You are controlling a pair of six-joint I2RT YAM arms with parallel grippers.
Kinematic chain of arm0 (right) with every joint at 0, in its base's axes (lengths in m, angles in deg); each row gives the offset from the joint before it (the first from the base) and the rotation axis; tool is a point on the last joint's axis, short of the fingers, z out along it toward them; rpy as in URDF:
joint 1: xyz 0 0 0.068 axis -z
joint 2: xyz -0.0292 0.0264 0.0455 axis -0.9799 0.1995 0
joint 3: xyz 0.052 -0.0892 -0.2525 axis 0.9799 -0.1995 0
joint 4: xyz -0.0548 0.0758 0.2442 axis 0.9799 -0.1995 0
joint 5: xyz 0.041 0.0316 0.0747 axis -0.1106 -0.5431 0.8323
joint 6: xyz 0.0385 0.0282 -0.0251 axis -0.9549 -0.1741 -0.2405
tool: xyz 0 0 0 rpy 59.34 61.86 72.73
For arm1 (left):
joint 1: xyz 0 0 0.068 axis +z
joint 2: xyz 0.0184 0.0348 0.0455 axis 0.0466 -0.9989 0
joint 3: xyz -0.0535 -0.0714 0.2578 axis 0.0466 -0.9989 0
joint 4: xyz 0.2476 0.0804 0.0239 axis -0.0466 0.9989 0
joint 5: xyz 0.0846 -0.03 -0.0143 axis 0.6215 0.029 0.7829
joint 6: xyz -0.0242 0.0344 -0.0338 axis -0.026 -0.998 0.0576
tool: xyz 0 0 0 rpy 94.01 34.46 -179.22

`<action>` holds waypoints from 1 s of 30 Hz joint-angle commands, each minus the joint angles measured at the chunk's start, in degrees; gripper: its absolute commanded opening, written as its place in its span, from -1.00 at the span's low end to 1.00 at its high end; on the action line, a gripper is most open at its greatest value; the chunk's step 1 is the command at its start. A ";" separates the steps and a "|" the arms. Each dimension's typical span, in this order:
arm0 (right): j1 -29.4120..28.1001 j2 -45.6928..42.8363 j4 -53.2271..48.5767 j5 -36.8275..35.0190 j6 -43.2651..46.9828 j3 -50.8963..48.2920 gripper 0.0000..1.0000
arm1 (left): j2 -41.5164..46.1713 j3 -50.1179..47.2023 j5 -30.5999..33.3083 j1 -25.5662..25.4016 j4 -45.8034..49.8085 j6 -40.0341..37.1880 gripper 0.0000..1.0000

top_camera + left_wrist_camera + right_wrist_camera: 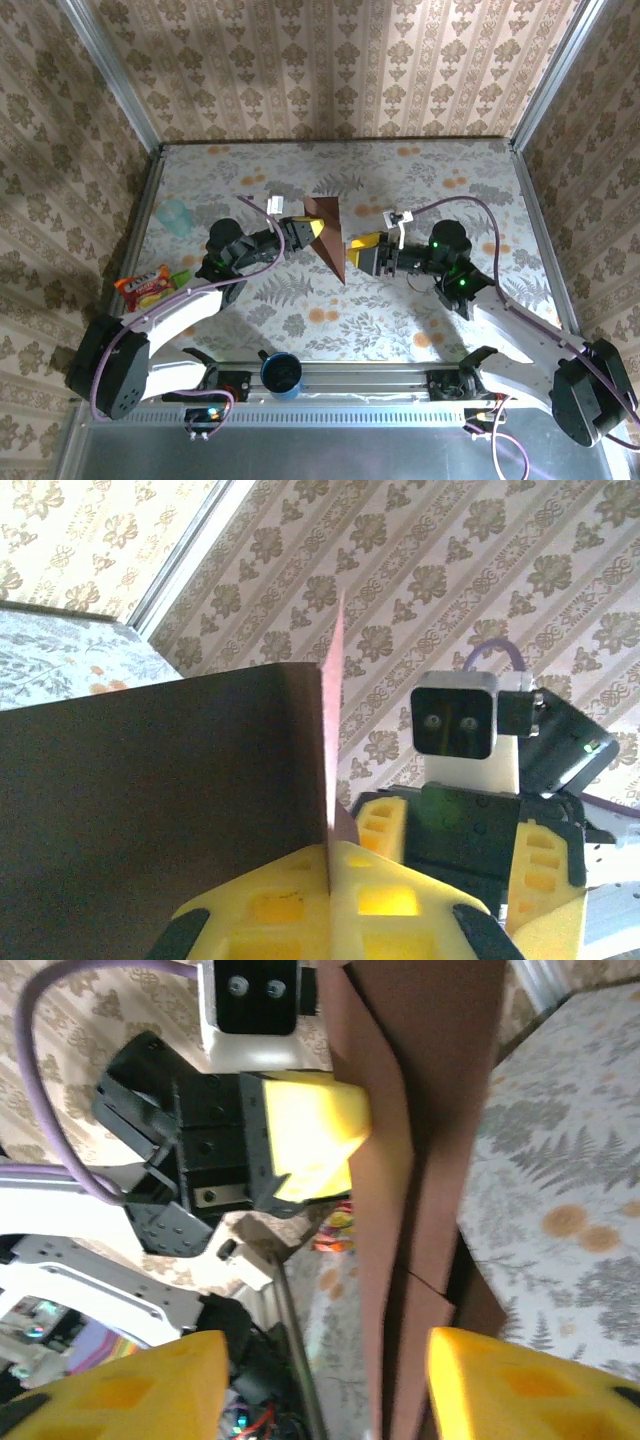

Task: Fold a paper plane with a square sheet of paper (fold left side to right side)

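The dark reddish-brown sheet of paper (328, 235), folded into a narrow pointed paper plane shape, is held up on edge above the middle of the table. My left gripper (312, 230) is shut on its left side. In the left wrist view the yellow pads (280, 910) press together on a thin upright paper edge (331, 730), with a broad dark flap (150, 810) to the left. My right gripper (358, 250) stands open on the paper's right side. In the right wrist view the paper (430, 1110) hangs between its spread fingers (520, 1390), closer to the right one.
A dark blue cup (282, 372) sits on the front rail between the arm bases. An orange snack packet (148, 287) lies at the left edge, and a pale teal cup (175, 213) stands behind it. Papered walls enclose the table on three sides.
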 commanded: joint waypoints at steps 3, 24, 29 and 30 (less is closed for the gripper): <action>0.35 -0.20 0.13 -1.98 -2.21 -2.41 0.52 | 0.21 2.19 -0.16 -1.08 -3.74 0.06 -0.96; -1.34 4.29 8.30 2.13 -4.29 2.05 0.01 | -3.20 4.66 -0.10 -3.66 -4.52 1.34 -0.99; -1.14 4.15 8.10 1.72 -4.20 2.23 -0.49 | -3.31 4.49 0.29 -3.68 -3.50 0.87 -0.91; -1.14 4.04 7.75 1.56 -4.00 2.37 -0.59 | -3.21 4.46 0.29 -3.53 -3.50 0.87 -0.85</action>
